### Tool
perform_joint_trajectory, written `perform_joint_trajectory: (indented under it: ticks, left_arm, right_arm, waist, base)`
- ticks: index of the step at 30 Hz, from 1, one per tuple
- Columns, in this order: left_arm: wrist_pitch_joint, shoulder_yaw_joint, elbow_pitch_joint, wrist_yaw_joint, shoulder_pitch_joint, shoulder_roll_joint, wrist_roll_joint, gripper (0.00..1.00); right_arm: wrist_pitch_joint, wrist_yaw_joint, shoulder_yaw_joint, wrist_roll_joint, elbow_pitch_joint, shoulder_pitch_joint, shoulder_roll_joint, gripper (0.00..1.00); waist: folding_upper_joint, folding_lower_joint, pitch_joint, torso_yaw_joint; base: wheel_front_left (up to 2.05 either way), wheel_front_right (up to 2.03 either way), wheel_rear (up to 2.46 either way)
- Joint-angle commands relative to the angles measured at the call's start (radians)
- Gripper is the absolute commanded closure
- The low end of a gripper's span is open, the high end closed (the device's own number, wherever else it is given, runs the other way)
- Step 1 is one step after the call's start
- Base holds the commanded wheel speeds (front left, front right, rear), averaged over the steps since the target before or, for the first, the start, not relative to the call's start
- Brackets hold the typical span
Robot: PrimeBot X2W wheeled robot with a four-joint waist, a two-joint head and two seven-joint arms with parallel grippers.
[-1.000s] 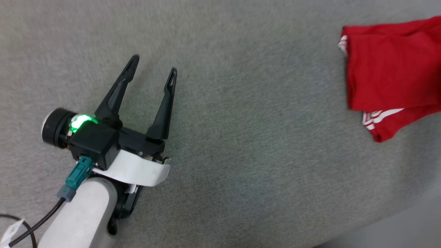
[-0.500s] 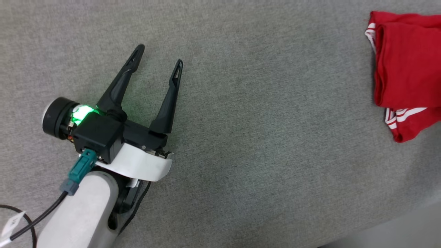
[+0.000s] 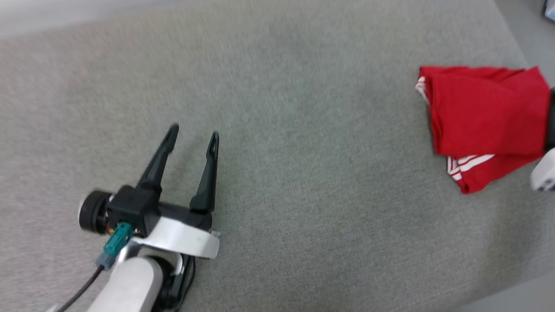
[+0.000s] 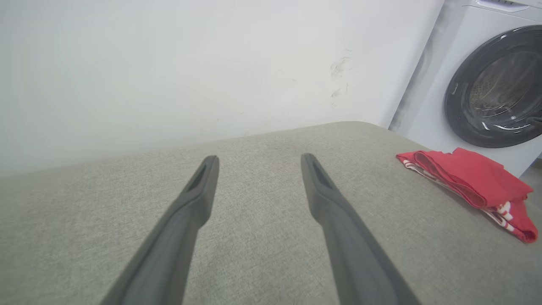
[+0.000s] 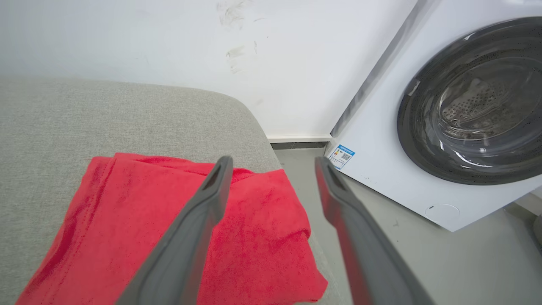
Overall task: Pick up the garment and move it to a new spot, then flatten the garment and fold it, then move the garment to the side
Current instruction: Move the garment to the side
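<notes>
Head view gives me the grey cushion (image 3: pixel 303 182) across most of the picture. Right wrist view shows a white washer (image 5: pixel 372 169) with a dark round door, standing on the floor just past the cushion's rounded corner. The shirt (image 3: pixel 485 115) lies folded at the cushion's right edge near that corner, red with white stripes peeking out below. My left tool (image 3: pixel 193 132) hovers spread and empty over bare cushion, well apart from the shirt. My right tool (image 5: pixel 273 163) is spread and empty too, one finger over the shirt, the other over the floor.
</notes>
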Motion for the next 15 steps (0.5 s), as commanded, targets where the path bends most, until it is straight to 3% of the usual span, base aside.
perform_joint_trajectory:
  ticks: [1,15]
  left_arm:
    - [-0.007,0.003,0.005,0.006,0.018,-0.006,-0.005,0.0]
    - [-0.051,0.088,0.069,0.069,0.166,-0.022,-0.052,0.0]
  right_arm:
    - [0.008,-0.001,0.001,0.008,-0.017,0.031,0.01,0.0]
    - [0.124,-0.001,0.148,0.131,-0.38,0.372,0.18,0.0]
  waist:
    - [0.0,0.0,-0.082,0.016]
    - [0.0,0.0,-0.23,0.148]
  base:
    - [0.0,0.0,0.0]
    - [0.0,0.0,0.0]
